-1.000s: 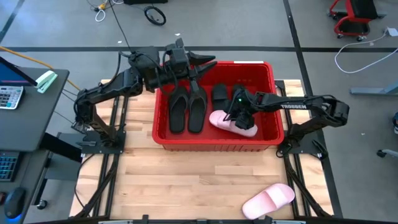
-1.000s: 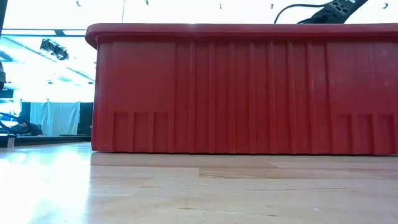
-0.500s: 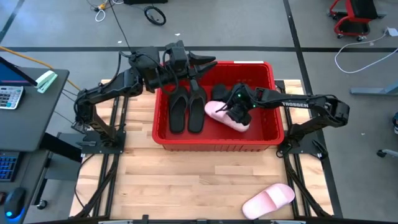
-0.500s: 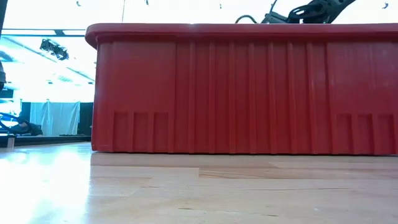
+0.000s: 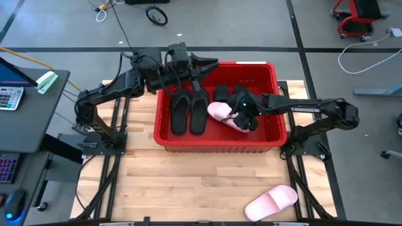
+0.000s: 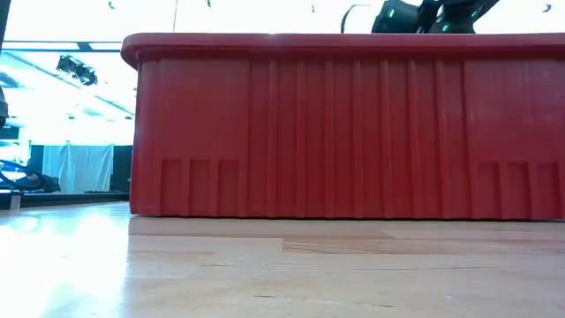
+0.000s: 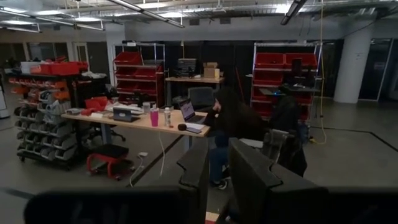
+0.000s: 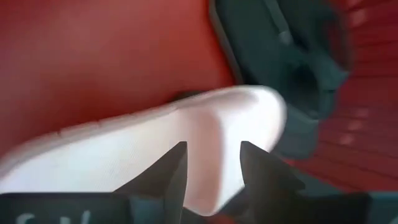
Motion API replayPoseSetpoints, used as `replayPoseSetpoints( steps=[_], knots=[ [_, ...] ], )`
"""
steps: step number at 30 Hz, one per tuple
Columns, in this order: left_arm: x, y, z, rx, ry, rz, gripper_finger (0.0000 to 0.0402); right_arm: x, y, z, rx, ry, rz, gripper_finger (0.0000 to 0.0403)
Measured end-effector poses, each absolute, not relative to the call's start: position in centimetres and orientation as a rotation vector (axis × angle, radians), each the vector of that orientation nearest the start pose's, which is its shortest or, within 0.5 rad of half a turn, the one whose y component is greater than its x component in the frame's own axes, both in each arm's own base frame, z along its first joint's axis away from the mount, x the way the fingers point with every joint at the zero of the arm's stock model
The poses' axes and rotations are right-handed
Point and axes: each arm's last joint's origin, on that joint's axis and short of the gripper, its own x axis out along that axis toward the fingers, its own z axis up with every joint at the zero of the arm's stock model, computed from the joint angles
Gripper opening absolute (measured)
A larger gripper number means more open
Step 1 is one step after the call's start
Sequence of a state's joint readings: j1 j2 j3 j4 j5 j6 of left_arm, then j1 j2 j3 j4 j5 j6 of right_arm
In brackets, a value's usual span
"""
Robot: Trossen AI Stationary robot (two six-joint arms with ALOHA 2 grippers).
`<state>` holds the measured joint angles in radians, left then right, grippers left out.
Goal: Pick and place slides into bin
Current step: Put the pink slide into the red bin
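The red bin (image 5: 217, 143) stands on the wooden table and fills the low view (image 6: 353, 124). On its floor lie two black flip-flops (image 5: 188, 110), black slides (image 5: 221, 95) and one pale pink slide (image 5: 220, 112). My right gripper (image 5: 242, 119) hangs open just over that pink slide's right end. In the right wrist view its fingers (image 8: 211, 168) frame the pink slide (image 8: 124, 162), with a black slide (image 8: 292, 56) beyond. A second pink slide (image 5: 271, 202) lies on the table near the front right. My left gripper (image 5: 210, 61) waits level above the bin's far rim, a narrow bare gap between its fingers (image 7: 217, 180).
Bare wooden table lies between the bin's near wall and the front edge. A desk with a calculator (image 5: 9, 94) stands off the table's left. In the left wrist view a person (image 7: 233, 121) sits at a desk in the room behind.
My right gripper has risen inside the bin and turned; in the low view it now shows above the rim. The pink slide in the bin has shifted a little toward the bin's left and now lies still on the floor.
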<state>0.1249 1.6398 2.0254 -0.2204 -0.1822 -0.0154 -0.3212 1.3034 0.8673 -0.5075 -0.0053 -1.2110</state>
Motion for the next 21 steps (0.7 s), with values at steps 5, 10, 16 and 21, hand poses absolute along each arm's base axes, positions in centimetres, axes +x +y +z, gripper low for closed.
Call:
replayPoseSetpoints(
  steps=[5, 10, 16, 21],
  knots=[
    [33.5, 4.7, 52.9, -0.019, -0.149, 0.305, 0.0060, 22.5, -5.5, 26.6, -0.971, 0.858, 0.176, 0.0145],
    [33.6, 4.6, 51.6, -0.013, -0.020, 0.252, 0.0064, 19.5, -3.1, 30.3, -0.755, 0.664, 0.005, 0.0142],
    [34.8, 2.8, 49.5, 0.010, 0.142, 0.115, 0.0085, 15.9, -0.3, 33.8, -0.324, 0.363, -0.043, 0.0142],
    [36.7, -0.7, 47.9, 0.063, 0.185, 0.001, 0.0105, 13.5, 1.7, 37.4, 0.008, 0.008, 0.128, 0.0141]
  ],
)
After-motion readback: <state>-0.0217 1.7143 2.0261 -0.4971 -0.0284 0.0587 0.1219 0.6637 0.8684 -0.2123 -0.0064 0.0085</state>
